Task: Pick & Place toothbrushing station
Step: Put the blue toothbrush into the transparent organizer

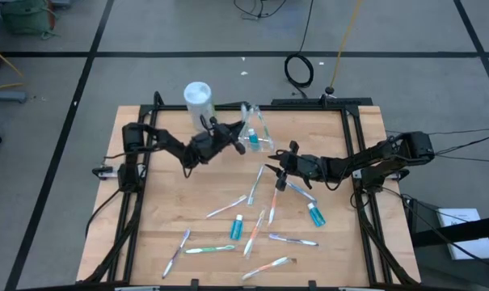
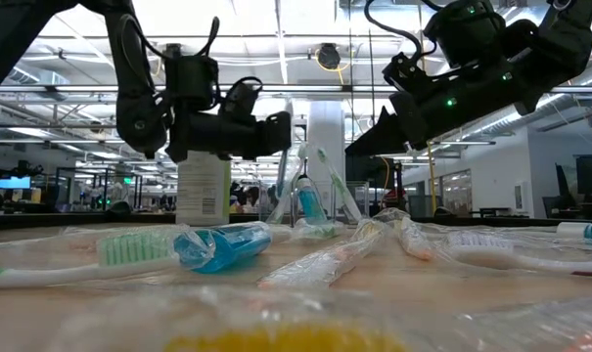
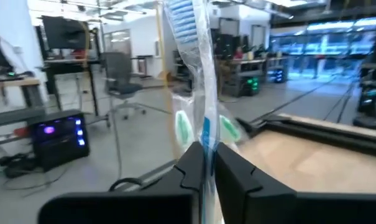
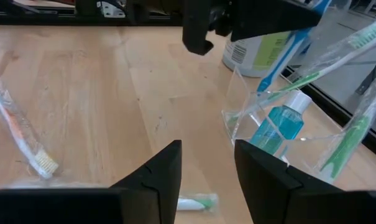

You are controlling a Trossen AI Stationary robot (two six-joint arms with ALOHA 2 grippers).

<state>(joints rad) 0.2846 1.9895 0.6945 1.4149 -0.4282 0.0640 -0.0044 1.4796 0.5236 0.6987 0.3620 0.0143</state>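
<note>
At the far centre of the wooden table (image 1: 163, 194), the clear plastic cup (image 1: 256, 133) stands just right of the white cylindrical canister (image 1: 198, 101) and holds one small blue bottle and several wrapped toothbrushes leaning outward. The left gripper (image 1: 236, 139) reaches in from the left to the cup's near-left side; its fingers (image 3: 194, 165) are pressed together on a plastic-wrapped blue toothbrush (image 3: 188, 37), which stands upright between them in the left wrist view. The right gripper (image 1: 270, 168) hangs above the table, near the cup on its near-right side, with its fingers (image 4: 163, 168) spread apart and nothing between them. Loose wrapped toothbrushes (image 1: 210, 249) lie scattered over the near half of the table. Two further small blue bottles lie flat among them: one near the centre (image 1: 237, 227), one to the right (image 1: 315, 212). Both arms extend inward from opposite table edges.
</note>
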